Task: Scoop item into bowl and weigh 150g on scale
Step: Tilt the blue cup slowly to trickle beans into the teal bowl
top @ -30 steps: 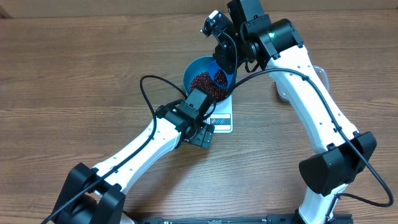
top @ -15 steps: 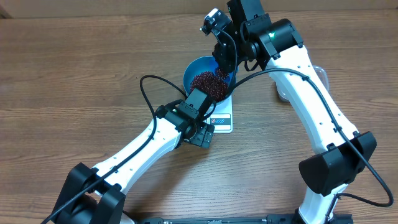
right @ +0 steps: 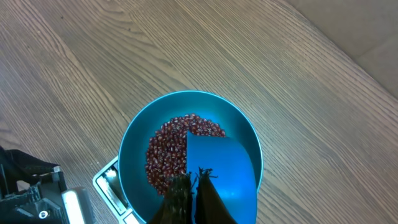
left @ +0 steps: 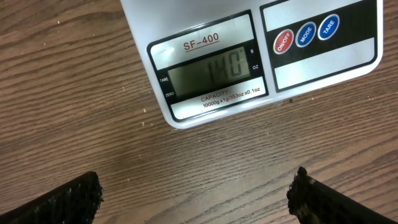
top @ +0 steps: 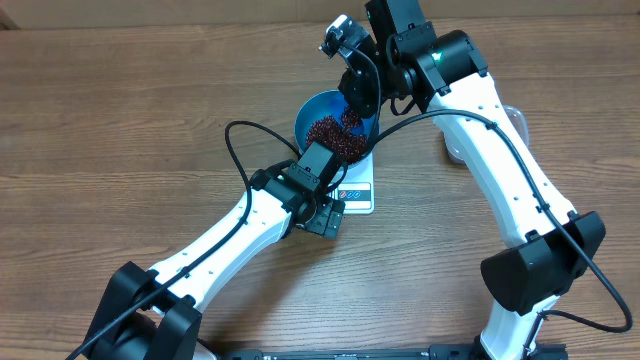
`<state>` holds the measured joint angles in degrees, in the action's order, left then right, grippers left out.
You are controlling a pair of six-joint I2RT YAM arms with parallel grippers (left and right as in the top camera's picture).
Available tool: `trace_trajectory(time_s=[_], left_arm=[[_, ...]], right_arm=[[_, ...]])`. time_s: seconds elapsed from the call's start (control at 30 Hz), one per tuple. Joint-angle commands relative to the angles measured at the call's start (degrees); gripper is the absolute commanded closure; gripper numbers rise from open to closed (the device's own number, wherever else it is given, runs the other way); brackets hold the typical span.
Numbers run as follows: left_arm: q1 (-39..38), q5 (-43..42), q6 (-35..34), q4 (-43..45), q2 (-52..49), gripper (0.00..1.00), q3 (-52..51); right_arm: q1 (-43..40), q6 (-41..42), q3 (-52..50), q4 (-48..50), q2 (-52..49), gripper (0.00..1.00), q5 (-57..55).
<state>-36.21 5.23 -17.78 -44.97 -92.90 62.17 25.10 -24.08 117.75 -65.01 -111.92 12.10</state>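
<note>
Lying heaped in bowl (right: 132,155), beans (right: 165,149) sit below right tool (right: 193,182) holding scoop (right: 224,163).

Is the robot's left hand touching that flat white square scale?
Apart. The left wrist view shows wooden table between the open left hand and the white scale.

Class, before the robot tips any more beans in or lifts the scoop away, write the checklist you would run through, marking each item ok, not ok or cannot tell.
1. Bright blue round bowl sits on the small white square scale: ok.
2. Dark red-brown beans lie inside the bowl: ok.
3. Small blue plastic scoop is held by the shut right gripper, above the bowl: ok.
4. Left gripper is open, holds nothing and is apart from the scale: ok.
5. Grey display shows the target weight: cannot tell, digits too faint.
</note>
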Motion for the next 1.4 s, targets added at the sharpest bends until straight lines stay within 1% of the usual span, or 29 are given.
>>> trace_trajectory(time_s=[0.0,0.13,0.23,0.47,0.6,0.7,0.8,1.37], left_arm=[[0.61,0.72,1.09,0.02,-0.04,0.00,-0.57],[0.61,0.72,1.07,0.04,-0.04,0.00,-0.57],[0.61,0.72,1.07,0.02,-0.04,0.00,-0.57],[0.61,0.74,1.07,0.04,-0.04,0.00,-0.57],[0.61,0.72,1.07,0.04,-0.04,0.00,-0.57],[0.61,0.72,1.09,0.02,-0.04,0.00,-0.57],[0.61,0.74,1.09,0.04,-0.04,0.00,-0.57],[0.61,0.74,1.09,0.04,-0.04,0.00,-0.57]], right_arm=[[-0.59,-0.46,1.51,1.07,1.18,0.96,1.44],[-0.57,-0.52,1.51,0.76,1.11,0.96,1.49],[-0.57,-2.82,1.51,0.02,1.11,0.96,1.42],[-0.72,-3.67,1.49,-0.04,1.01,0.96,0.92],[-0.74,-0.85,1.46,1.49,0.87,0.96,0.28],[-0.57,-3.63,1.46,0.90,0.87,0.96,2.54],[-0.63,-1.29,1.46,1.77,0.87,0.96,2.54],[-0.74,-1.31,1.46,1.84,0.72,0.96,2.51]])
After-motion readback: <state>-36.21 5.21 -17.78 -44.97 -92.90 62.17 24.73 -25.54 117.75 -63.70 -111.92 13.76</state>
